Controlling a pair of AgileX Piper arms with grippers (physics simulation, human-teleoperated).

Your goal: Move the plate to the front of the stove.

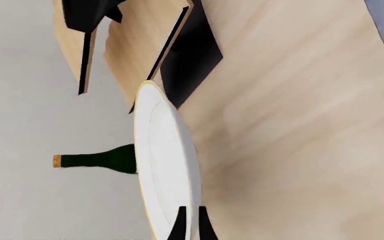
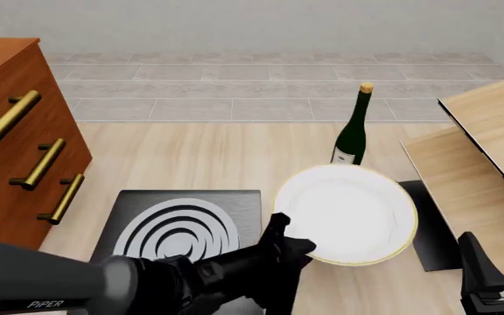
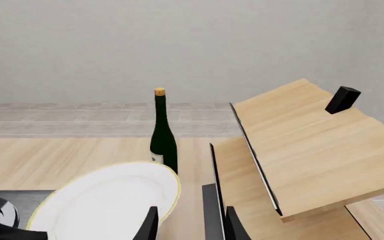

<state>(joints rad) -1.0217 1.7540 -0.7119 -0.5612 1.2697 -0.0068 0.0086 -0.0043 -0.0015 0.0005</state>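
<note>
The plate point(image 2: 348, 211), white with a thin gold rim, hangs tilted just right of the stove point(image 2: 180, 226), partly over a black mat. My left gripper point(image 2: 296, 246) is shut on the plate's near-left rim. In the left wrist view the plate point(image 1: 168, 160) shows edge-on, with the left gripper point(image 1: 192, 227) pinching its rim. The stove is a dark slab with silver concentric rings, partly hidden by my left arm. My right gripper point(image 2: 503, 259) stands open at the near right, holding nothing. In the right wrist view the right gripper point(image 3: 190, 227) points past the plate point(image 3: 105, 200).
A green wine bottle point(image 2: 353, 131) stands behind the plate. A black mat point(image 2: 432, 230) lies under the plate's right side. Tilted wooden boards point(image 2: 480, 164) fill the right. A wooden drawer cabinet point(image 2: 16, 131) with brass handles stands at the left.
</note>
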